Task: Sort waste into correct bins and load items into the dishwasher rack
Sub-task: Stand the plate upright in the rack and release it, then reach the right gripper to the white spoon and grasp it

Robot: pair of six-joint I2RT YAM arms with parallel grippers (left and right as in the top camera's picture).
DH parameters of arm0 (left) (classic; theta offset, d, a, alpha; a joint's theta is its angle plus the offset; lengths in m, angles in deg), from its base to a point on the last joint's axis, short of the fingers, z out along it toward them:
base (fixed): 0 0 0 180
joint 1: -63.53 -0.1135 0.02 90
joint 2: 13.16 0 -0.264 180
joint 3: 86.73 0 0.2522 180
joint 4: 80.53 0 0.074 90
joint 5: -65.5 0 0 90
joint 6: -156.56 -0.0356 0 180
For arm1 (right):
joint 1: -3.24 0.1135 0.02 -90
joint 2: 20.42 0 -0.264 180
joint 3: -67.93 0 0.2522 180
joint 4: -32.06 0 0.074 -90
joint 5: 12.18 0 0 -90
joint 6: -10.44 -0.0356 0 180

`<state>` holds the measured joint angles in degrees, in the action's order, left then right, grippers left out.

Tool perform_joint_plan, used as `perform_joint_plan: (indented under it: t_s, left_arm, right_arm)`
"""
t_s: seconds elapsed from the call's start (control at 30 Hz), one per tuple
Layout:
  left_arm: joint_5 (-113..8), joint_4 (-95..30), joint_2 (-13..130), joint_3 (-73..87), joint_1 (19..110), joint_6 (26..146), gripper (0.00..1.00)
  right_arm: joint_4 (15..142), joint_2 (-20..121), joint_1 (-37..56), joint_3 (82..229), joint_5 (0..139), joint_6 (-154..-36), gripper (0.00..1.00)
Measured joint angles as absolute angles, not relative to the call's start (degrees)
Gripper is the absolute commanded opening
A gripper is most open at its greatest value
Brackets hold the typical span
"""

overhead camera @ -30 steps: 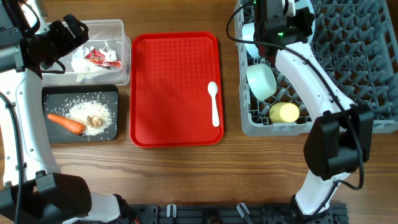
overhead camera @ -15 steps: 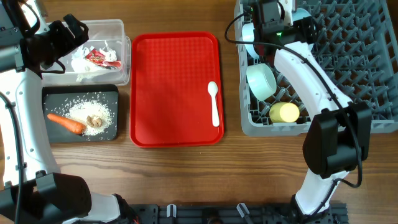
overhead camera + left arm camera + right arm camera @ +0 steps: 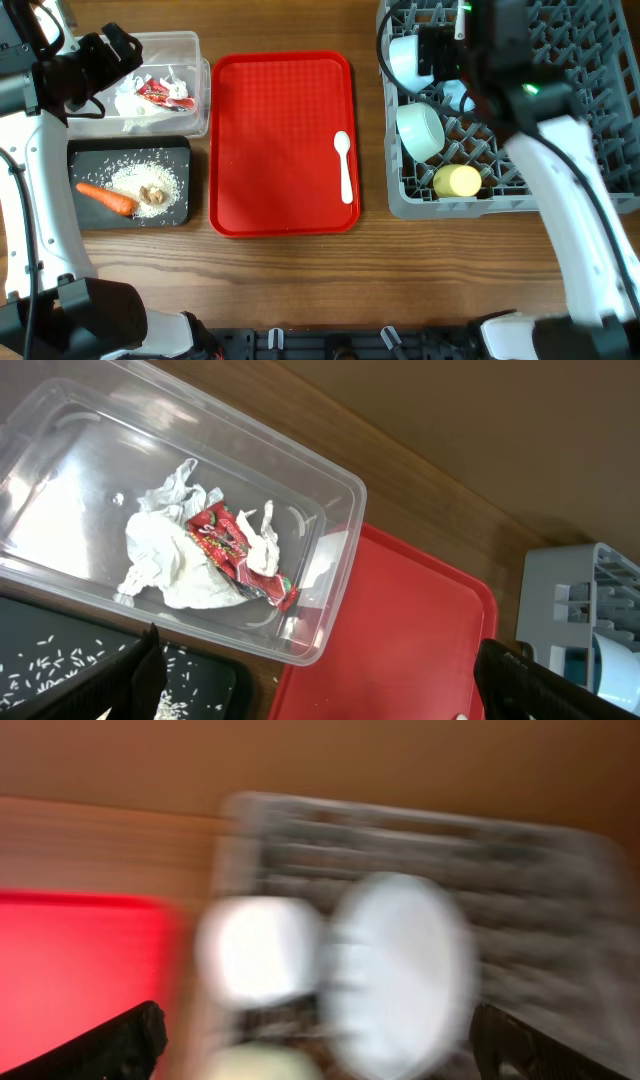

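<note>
My right gripper (image 3: 325,1045) is open above the grey dishwasher rack (image 3: 560,110), its fingers wide apart with nothing between them; this view is blurred. Below it a light blue plate (image 3: 400,970) stands on edge beside a light blue bowl (image 3: 260,955). From overhead, the rack also holds a pale green bowl (image 3: 420,130) and a yellow cup (image 3: 457,181). A white spoon (image 3: 345,165) lies on the red tray (image 3: 270,140). My left gripper (image 3: 330,690) hangs open over the clear tub (image 3: 330,520), which holds tissue (image 3: 165,560) and a red wrapper (image 3: 235,550).
The black tray (image 3: 80,215) at the front left holds a carrot (image 3: 105,198), rice (image 3: 150,178) and brown scraps (image 3: 152,194). The red tray lies between the bins and the rack. Bare wooden table (image 3: 300,290) runs along the front.
My right gripper has opened from shut and its arm has risen and its fingers have swung to the left over the rack. The left arm has not moved.
</note>
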<state>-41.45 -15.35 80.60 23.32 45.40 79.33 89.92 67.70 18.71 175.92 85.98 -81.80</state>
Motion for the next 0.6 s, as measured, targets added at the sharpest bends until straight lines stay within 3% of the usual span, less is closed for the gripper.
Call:
perform_joint_plan:
  t_s: [0.1, 0.27, 0.37, 0.47, 0.6]
  left_arm:
    - [-41.5, -15.3, 80.6, 23.3, 45.4, 79.3, 1.0]
    - [-41.4, -15.4, 80.6, 23.3, 45.4, 79.3, 1.0]
    - [-41.5, -15.3, 80.6, 23.3, 45.4, 79.3, 1.0]
    - [-41.5, -15.4, 80.6, 23.3, 45.4, 79.3, 1.0]
    - [-41.4, -15.3, 80.6, 23.3, 45.4, 79.3, 1.0]
  right_arm:
    - [90.1, 66.0, 18.9, 176.1, 65.1, -82.8, 1.0]
    - [89.0, 69.3, 21.5, 173.1, 50.0, -83.2, 1.0]
    - [89.5, 72.7, 25.0, 171.3, 49.0, -84.0, 0.98]
    - [92.0, 78.3, 31.4, 170.9, 54.6, -86.9, 0.85]
    - [94.4, 83.5, 37.7, 170.6, 63.6, -90.6, 0.78]
